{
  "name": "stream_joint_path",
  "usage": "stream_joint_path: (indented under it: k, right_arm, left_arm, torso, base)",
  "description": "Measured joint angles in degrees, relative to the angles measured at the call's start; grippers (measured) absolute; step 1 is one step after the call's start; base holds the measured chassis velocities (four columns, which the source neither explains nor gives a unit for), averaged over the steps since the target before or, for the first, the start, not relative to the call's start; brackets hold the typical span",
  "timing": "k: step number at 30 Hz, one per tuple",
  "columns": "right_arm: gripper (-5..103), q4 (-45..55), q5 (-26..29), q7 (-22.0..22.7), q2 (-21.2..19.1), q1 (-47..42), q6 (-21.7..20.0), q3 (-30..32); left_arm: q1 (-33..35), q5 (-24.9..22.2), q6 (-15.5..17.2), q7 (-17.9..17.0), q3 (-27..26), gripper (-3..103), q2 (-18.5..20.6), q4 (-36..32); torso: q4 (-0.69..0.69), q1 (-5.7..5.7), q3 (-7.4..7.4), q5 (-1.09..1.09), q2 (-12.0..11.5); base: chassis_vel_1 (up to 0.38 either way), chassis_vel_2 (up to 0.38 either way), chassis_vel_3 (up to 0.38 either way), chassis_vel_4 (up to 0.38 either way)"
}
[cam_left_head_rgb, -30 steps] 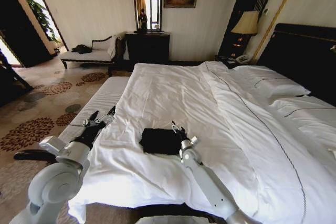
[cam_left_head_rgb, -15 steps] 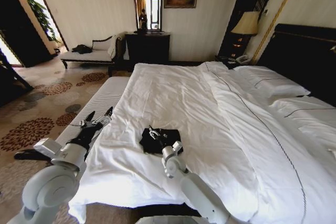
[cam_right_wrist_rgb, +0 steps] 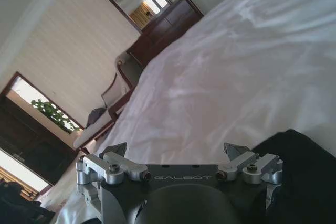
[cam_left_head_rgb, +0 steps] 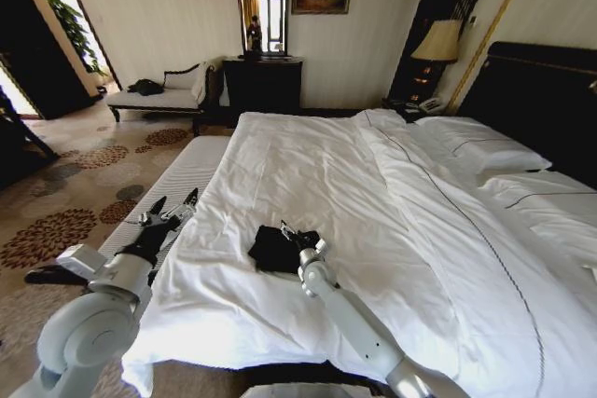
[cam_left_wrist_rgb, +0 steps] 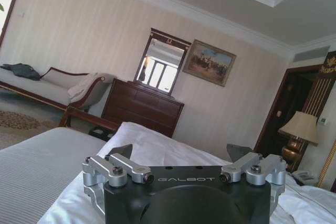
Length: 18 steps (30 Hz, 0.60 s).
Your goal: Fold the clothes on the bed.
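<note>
Head view, shirt: the black shirt (cam_left_head_rgb: 276, 249) lies as a compact dark bundle on the white duvet (cam_left_head_rgb: 373, 221), near the foot edge of the bed (cam_left_head_rgb: 546, 90) on the robot's left half.
Shirt's axis: the bundle looks slightly wider than deep, so its long axis seems to run along the bed, at right angles to the foot edge; collar and hem cannot be told apart.
Right gripper: the right gripper (cam_left_head_rgb: 291, 231) sits over the shirt's far right part, fingers spread, nothing pinched; whether it touches the cloth cannot be told. In the right wrist view the same spread fingers (cam_right_wrist_rgb: 116, 150) frame bare duvet, with dark cloth at the edge.
Left gripper: the left gripper (cam_left_head_rgb: 170, 212) hangs off the bed's left side, well apart from the shirt, fingers (cam_left_wrist_rgb: 119, 152) spread and empty.
Step in hand: judged as a late fold, with the shirt already small.
Next move calls for: probably a low pinch on one free edge, lifting only the top layer so the bundle stays stacked and the duvet is not caught.
</note>
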Motion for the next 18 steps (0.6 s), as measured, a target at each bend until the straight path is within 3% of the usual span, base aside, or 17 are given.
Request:
stream_joint_path:
  k: [8,18]
  right_arm:
    - [100,3.8,-4.1,-6.4,0.8,-2.0,4.5,-2.7]
    - [100,-4.3,-3.8,-6.6,7.1,3.8,4.4,-7.8]
  left_arm:
    - [0.6,0.2,0.0,0.0,-0.3,100,0.0,-0.4]
    - [1.7,0.3,0.0,0.0,-1.7,100,0.0,-0.8]
  torso:
    - [0.02,0.00,0.00,0.00,0.0]
    - [0.02,0.00,0.00,-0.01,0.0]
  base:
    - [0.000,0.000,0.000,0.000]
    - [0.000,0.000,0.000,0.000]
